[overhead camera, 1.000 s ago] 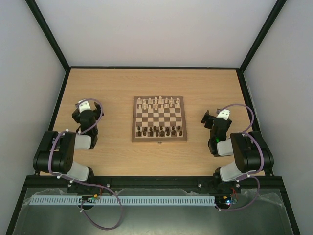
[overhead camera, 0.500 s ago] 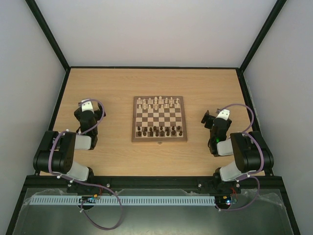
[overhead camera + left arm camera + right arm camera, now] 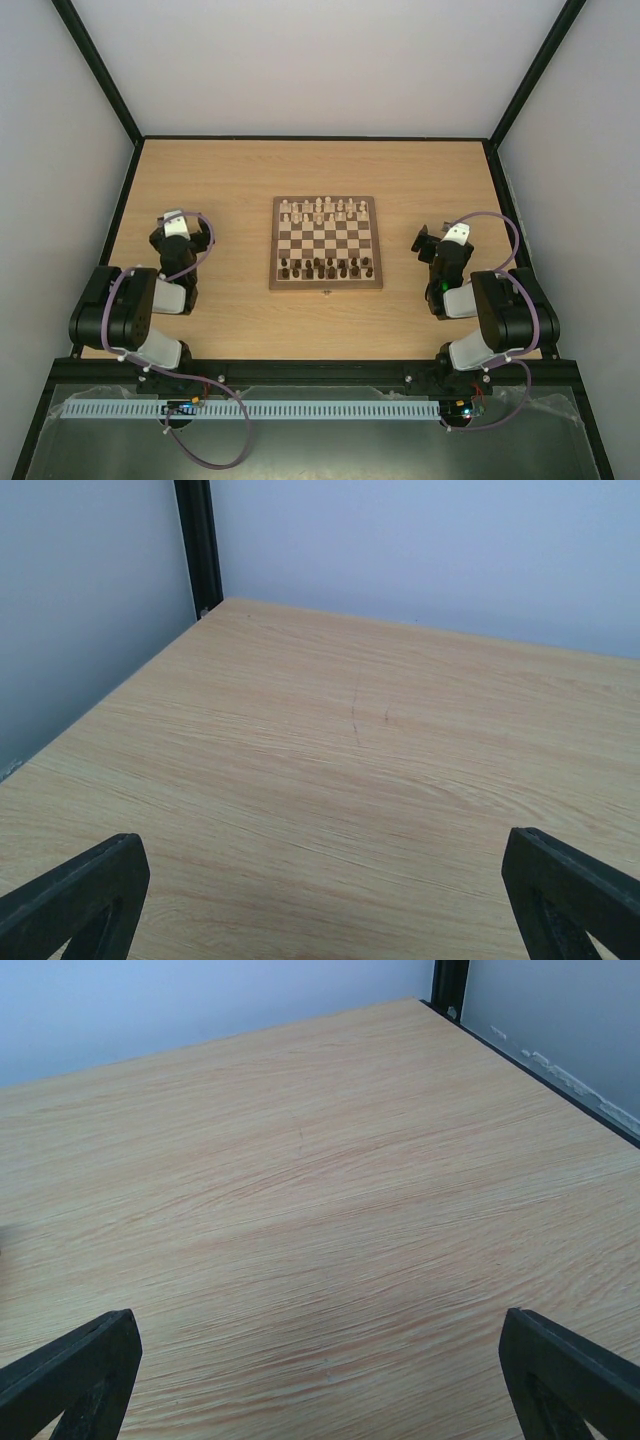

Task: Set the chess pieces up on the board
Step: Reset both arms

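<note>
- Only real change from a moment ago: the left arm (image 3: pixel 150 300) has pulled its wrist back a touch toward its base. The right arm (image 3: pixel 480 300) hasn't budged, and nothing on the board looks any different.
- The desk (image 3: pixel 230 170): in the overhead view I can't spot any stray pieces lying off the board.
- The board (image 3: pixel 326 243) sits mid-desk between the two arms, well apart from both, with its little clasp (image 3: pixel 327 291) on the near edge.
- Left hand (image 3: pixel 320 890): fingers spread wide, nothing between them, just bare wood in its own camera.
- Right hand (image 3: pixel 320 1360): same deal, wide open and empty, off to the board's right side.
- The pale chess pieces (image 3: pixel 320 208) are lined up along the far two rows of the board.
- The dark pieces (image 3: pixel 325 268) fill the near two rows, and the middle squares are bare.
- My read is that the setup is basically done. The pale rows look slightly uneven, but everything's too tiny to say whether each piece is on its proper square or upright. At most a small nudge or two is left.
</note>
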`<state>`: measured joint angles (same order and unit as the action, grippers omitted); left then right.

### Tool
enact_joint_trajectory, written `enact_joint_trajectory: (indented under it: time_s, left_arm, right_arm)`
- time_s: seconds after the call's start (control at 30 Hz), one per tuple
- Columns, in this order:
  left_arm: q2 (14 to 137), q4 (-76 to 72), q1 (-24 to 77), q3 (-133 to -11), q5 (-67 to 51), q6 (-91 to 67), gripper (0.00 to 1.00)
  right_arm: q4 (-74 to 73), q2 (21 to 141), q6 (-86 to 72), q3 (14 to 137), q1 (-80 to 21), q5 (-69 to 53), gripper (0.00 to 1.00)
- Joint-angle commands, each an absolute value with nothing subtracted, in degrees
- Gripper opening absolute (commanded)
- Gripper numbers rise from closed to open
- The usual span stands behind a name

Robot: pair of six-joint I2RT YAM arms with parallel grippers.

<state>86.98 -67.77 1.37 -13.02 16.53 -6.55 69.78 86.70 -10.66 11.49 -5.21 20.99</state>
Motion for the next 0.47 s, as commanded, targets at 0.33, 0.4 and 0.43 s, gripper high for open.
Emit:
enact_joint_trajectory:
  time_s: [0.33,0.4,0.43]
  left_arm:
    - [87.1,-71.2,1.8,-13.4,16.7,-6.2,1.00]
    - [87.2,-71.3,1.8,-13.4,16.7,-6.2,0.99]
    - [87.2,-71.3,1.8,-13.4,16.8,-6.1,1.00]
  right_arm:
    - [71.8,87.3,-10.1,13.0,-5.1,21.5,0.99]
    - [72.0,87.1,-10.2,12.7,-5.1,21.4,0.99]
    - [72.3,87.0,-10.1,12.5,-5.1,21.4,0.99]
